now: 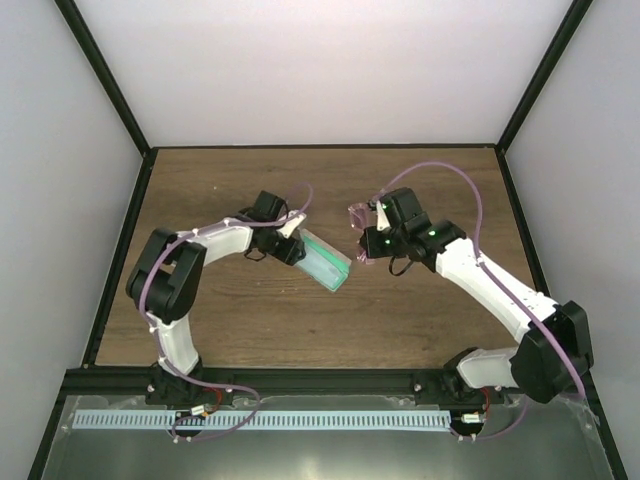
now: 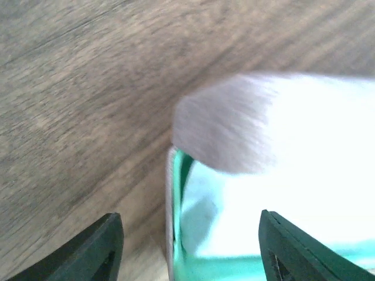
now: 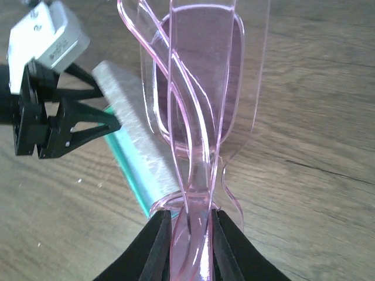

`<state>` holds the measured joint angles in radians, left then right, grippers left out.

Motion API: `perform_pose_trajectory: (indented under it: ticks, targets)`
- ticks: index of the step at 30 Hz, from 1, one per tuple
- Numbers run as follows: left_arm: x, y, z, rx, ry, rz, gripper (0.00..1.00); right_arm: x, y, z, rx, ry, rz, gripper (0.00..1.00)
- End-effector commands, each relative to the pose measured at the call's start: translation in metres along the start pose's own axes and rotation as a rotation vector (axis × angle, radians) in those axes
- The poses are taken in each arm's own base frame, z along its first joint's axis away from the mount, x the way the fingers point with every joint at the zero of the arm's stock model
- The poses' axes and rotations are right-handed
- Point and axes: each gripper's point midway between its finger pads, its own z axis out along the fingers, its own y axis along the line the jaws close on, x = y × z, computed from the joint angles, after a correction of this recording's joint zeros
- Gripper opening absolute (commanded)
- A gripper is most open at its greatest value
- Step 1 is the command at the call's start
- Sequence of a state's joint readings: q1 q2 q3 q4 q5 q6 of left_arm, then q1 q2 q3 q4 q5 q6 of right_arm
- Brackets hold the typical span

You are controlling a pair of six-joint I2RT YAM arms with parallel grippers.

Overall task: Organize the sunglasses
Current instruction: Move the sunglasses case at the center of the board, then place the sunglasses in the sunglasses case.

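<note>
The pink-tinted sunglasses (image 1: 358,215) are folded and held above the table in my right gripper (image 1: 372,238). In the right wrist view, the right gripper (image 3: 190,234) is shut on the sunglasses (image 3: 193,88), which stick out ahead of the fingers. The grey case (image 1: 325,262) lies open, its green inside showing, just left of the glasses. My left gripper (image 1: 291,246) is at the case's left end. In the left wrist view, the left gripper (image 2: 190,246) is open, with the case (image 2: 234,123) between its wide-apart fingers. Something pale blue (image 2: 202,216) lies inside.
The wooden table (image 1: 230,320) is bounded by a black frame and white walls. The case (image 3: 137,146) and the left gripper's fingers (image 3: 88,126) sit just beyond and left of the held glasses in the right wrist view.
</note>
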<state>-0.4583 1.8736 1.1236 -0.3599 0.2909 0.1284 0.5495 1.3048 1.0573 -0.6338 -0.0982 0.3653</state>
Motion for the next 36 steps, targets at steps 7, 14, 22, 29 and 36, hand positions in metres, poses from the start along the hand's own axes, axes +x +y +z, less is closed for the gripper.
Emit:
perform_pose_trajectory:
  ticks: [7, 14, 22, 29, 36]
  targets:
    - [-0.015, -0.010, -0.075, -0.007, -0.194, -0.054, 0.95, -0.005, 0.090, 0.007, -0.201, 0.042, -0.327, 0.18]
    - [0.023, 0.056, -0.104, -0.137, -0.263, -0.369, 0.96, 0.018, 0.116, 0.030, -0.250, 0.148, -0.476, 0.17]
    - [0.041, 0.096, -0.120, -0.246, -0.261, -0.527, 0.96, 0.041, 0.113, 0.078, -0.227, 0.256, -0.594, 0.17]
    - [0.046, 0.094, -0.116, -0.238, -0.249, -0.517, 0.97, 0.044, 0.086, 0.116, -0.089, 0.296, -0.697, 0.17]
    - [0.050, 0.098, -0.112, -0.256, -0.230, -0.508, 0.98, 0.050, 0.075, 0.138, -0.038, 0.326, -0.697, 0.15]
